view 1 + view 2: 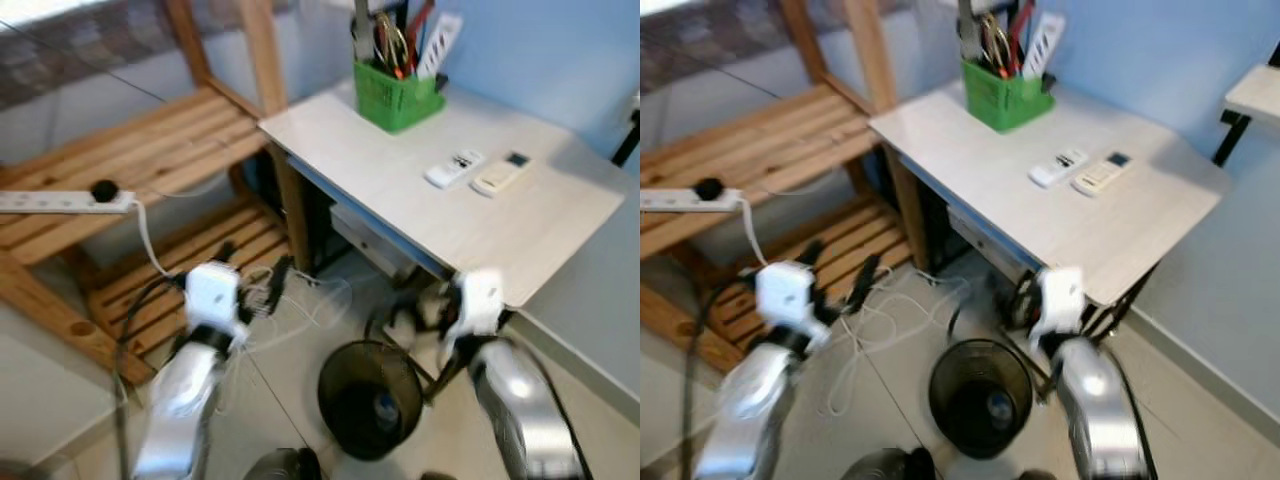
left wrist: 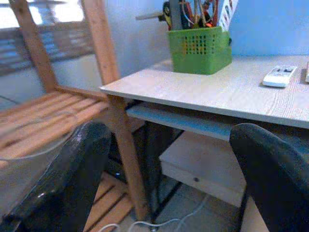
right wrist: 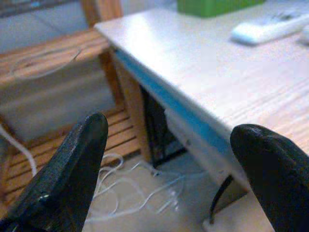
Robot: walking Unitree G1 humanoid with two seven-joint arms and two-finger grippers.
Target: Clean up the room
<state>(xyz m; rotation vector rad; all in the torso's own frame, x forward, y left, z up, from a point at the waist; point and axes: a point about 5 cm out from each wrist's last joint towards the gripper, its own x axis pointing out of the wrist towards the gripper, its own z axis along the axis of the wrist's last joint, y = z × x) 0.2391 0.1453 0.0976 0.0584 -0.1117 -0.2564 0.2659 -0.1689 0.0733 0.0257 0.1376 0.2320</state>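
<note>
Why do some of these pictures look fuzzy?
In the left eye view both arms smear, as with the right gripper, while the green basket stays fairly sharp; in the right wrist view the near black fingers and the remote look soft.

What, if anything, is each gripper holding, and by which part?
Nothing is held. The left gripper and the right gripper both have their fingers spread open with only empty space between them.
</note>
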